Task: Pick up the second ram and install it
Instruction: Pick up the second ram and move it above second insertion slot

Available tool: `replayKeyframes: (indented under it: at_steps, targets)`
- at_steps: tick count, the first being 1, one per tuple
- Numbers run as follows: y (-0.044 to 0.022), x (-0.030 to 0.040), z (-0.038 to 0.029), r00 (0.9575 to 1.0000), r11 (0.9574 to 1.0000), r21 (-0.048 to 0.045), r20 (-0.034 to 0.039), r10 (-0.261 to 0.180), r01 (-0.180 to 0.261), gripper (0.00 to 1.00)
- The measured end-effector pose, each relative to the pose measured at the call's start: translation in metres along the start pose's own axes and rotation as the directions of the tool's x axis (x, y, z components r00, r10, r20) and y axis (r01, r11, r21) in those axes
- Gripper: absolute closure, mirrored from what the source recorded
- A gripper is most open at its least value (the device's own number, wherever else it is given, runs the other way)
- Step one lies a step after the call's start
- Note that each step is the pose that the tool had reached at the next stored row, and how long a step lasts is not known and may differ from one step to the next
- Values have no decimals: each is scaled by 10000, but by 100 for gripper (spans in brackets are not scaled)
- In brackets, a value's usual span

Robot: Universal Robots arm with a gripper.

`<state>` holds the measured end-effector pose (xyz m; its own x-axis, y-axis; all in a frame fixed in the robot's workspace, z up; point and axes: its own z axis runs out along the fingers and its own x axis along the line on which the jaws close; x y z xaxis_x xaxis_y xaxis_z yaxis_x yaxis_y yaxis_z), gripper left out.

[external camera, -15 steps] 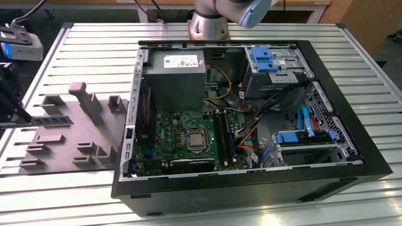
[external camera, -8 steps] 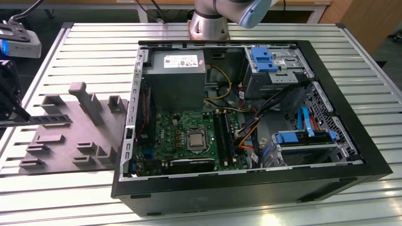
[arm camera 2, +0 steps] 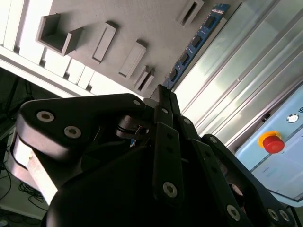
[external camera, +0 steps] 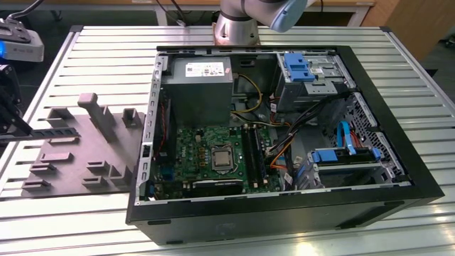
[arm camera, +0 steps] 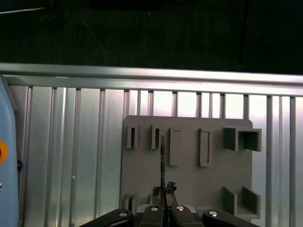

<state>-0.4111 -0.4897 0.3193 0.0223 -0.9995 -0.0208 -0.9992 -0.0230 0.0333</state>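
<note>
The second ram is a long thin dark stick held level at the exterior view's left, over the edge of the grey fixture block. My gripper is shut on one end of it. In the second wrist view the ram runs out from the closed gripper past the fixture block. The first wrist view has the ram edge-on above the fixture block, rising from the gripper. Whether the ram touches the block I cannot tell.
The open computer case lies to the exterior view's right of the block, with long black memory slots beside the processor. Upright posts stand on the block. A pale box with a red button sits beyond the ram.
</note>
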Motion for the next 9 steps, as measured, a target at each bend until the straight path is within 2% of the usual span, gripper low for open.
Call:
replayKeyframes:
  at_steps: [9]
  targets:
    - [2,-2,-71,10000,10000,8,0,0,0,88]
